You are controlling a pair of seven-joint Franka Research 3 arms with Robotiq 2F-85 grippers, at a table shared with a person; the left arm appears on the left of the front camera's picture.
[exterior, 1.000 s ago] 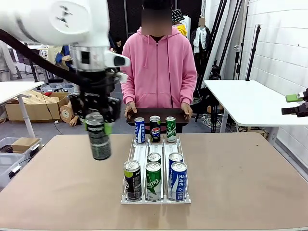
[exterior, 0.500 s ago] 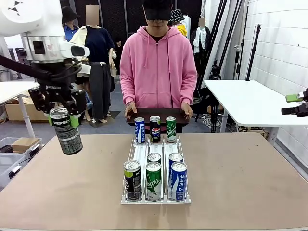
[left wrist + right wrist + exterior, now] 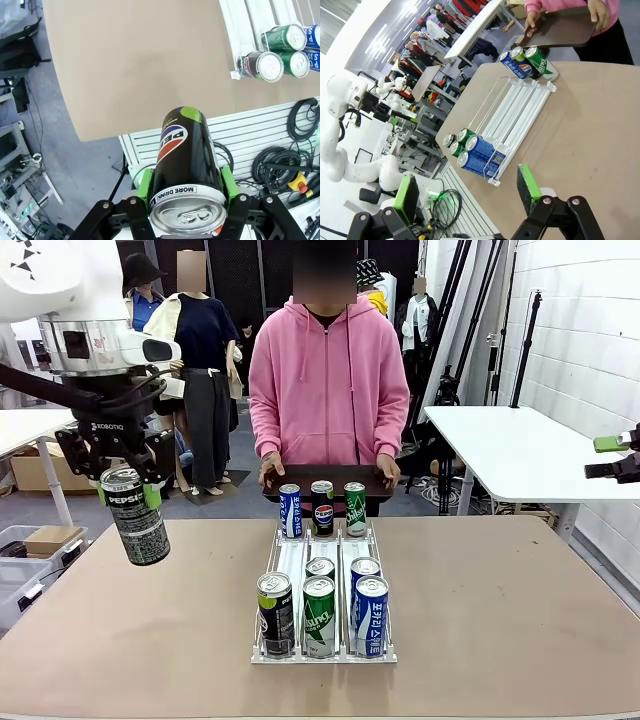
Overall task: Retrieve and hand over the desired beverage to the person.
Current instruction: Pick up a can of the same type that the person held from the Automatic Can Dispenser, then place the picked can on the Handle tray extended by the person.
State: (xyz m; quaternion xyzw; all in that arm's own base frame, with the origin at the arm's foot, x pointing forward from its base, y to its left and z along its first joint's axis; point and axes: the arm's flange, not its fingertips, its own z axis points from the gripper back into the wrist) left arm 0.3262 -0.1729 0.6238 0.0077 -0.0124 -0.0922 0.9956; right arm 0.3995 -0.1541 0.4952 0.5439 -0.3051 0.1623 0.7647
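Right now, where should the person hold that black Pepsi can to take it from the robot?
Probably around the lower body of the black Pepsi can, from the side or below: the left gripper clamps its top end, so the can hangs slightly tilted with its lower part bare.

Blk Pepsi can (image 3: 135, 520), tilted, midair, left

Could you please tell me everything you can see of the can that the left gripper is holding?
The can is tall, slim and black, apparently metal, with a red, white and blue Pepsi logo, white lettering and a lime-green patch near its base. Its silver top looks sealed, with the tab lying flat. It hangs in the air by the left side of the table, slightly tilted, base leaning toward the table's middle. The left gripper clamps its upper part between its green pads; nothing else touches it.
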